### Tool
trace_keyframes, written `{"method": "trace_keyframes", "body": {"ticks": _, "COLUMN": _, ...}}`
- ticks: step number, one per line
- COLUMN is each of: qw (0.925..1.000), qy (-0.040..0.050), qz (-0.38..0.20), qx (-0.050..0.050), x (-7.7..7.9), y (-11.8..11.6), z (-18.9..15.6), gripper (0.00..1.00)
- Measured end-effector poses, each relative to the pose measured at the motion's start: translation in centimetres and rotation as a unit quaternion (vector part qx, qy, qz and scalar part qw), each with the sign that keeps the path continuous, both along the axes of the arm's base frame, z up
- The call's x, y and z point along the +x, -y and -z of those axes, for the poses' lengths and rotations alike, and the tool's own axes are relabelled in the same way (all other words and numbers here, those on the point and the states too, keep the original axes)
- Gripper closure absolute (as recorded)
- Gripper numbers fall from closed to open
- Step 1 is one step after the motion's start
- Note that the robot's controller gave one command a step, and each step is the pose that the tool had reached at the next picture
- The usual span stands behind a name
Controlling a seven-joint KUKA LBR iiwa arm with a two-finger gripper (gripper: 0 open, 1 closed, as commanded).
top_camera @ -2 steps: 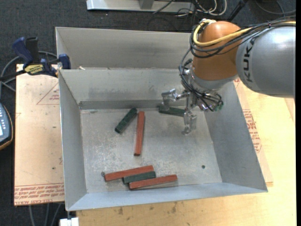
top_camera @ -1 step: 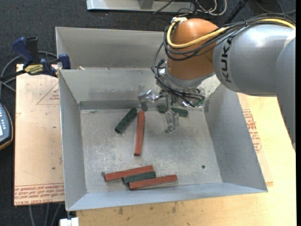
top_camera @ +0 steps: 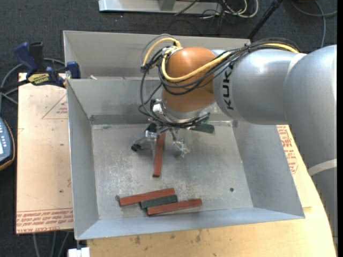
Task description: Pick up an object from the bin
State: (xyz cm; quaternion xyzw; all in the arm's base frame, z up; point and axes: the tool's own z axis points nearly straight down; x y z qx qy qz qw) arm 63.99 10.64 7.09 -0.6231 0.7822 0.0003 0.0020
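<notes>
One grey metal bin (top_camera: 80, 159); in it, three red-brown bars: one bar (top_camera: 157, 164) alone near the middle, a second (top_camera: 134, 199) and a third (top_camera: 179, 205) by the front wall; one dark green bar (top_camera: 159, 200) between those two; one more dark green piece (top_camera: 206, 128) toward the back, partly hidden, so its kind cannot be told; one robot arm (top_camera: 268, 84); one gripper (top_camera: 161, 145).

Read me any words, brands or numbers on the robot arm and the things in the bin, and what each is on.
"KUK": black letters on the silver arm; the rest of the word is not readable.
Red bars and dark green bar in the bin: no writing visible.
</notes>
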Motion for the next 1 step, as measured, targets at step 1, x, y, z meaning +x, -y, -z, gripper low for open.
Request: {"method": "trace_keyframes", "body": {"ticks": 1, "qw": 1.0000, "qy": 0.0003, "qz": 0.001, "qx": 0.000, "x": 0.05, "y": 0.12, "z": -0.07, "gripper": 1.00}}
